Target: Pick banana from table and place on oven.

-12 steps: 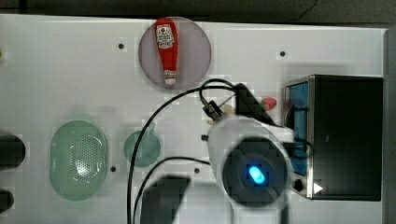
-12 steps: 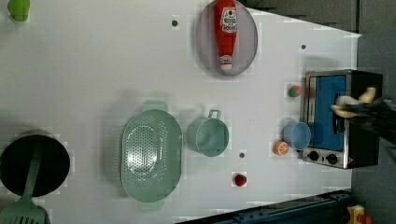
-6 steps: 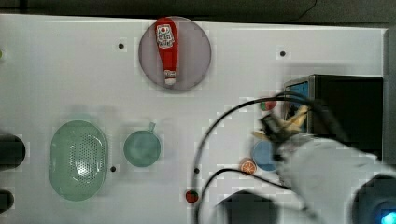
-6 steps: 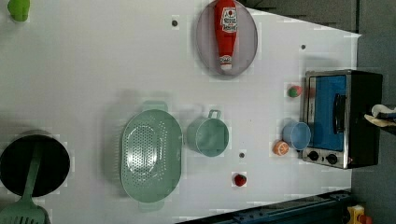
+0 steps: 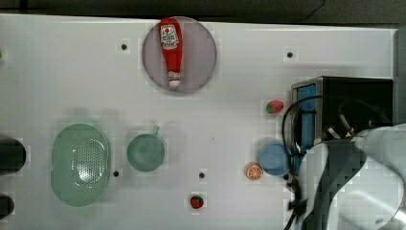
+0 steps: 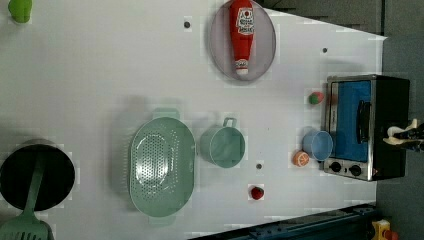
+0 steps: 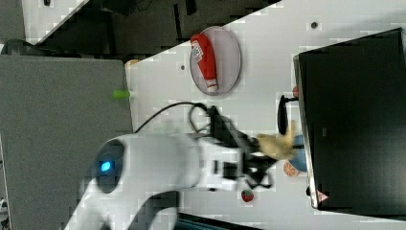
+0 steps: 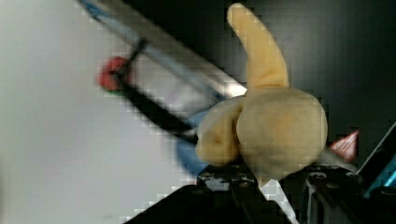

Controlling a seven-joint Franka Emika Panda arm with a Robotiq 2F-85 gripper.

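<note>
You have the banana (image 8: pixel 271 130) clamped in the gripper (image 7: pixel 268 152), off the table (image 5: pixel 230 105) and carried up to the oven (image 7: pixel 354 120); in the right view it hangs just at the front edge of the black top, about 9 o'clock of the oven body. In the left view the banana (image 6: pixel 397 136) shows at the oven's 3 o'clock side, above the top panel. Judgement: pick is done, transport nearly done; what is left is to move fully over the top, lower, release and back away. Watch the release, since the piece is rounded and could roll off the edge if set too near the front. Containers: the plate (image 5: pixel 201 52) at 12 o'clock of the table in the top view holds 1 ketchup bottle (image 5: pixel 170 48). The colander (image 5: pixel 79 165), the cup (image 5: pixel 145 152) and the blue bowl (image 5: pixel 274 159) look empty. The black pot (image 6: pixel 37 175) in the left view has a green spatula (image 6: pixel 27 220) lying across it.
</note>
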